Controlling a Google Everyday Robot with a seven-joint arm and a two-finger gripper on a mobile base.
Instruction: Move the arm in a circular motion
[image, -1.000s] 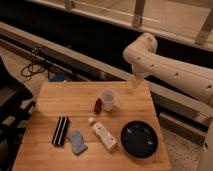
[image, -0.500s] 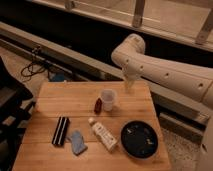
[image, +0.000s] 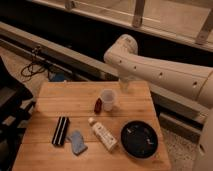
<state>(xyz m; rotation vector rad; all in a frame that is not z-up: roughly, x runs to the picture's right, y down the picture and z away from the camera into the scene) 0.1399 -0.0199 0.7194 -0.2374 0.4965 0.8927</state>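
The arm (image: 160, 70) is thick and cream-white, with small dark screw holes. It reaches in from the right edge to a rounded elbow (image: 122, 47) above the table's far edge. From the elbow a narrow pale tip hangs down, and this is my gripper (image: 124, 86). It hovers over the far edge of the wooden table (image: 50, 97), just right of and behind a clear plastic cup (image: 107, 99). It touches nothing that I can see.
On the table are a small red bottle (image: 98, 105), a white tube (image: 104, 136), a black plate (image: 139, 139), a black flat block (image: 61, 131) and a blue cloth (image: 77, 142). A dark chair (image: 10, 105) stands at the left. Cables (image: 35, 65) lie on the floor.
The elbow and the hanging tip have swung leftward along the table's far edge, closer to the cup. The things on the table have not moved.
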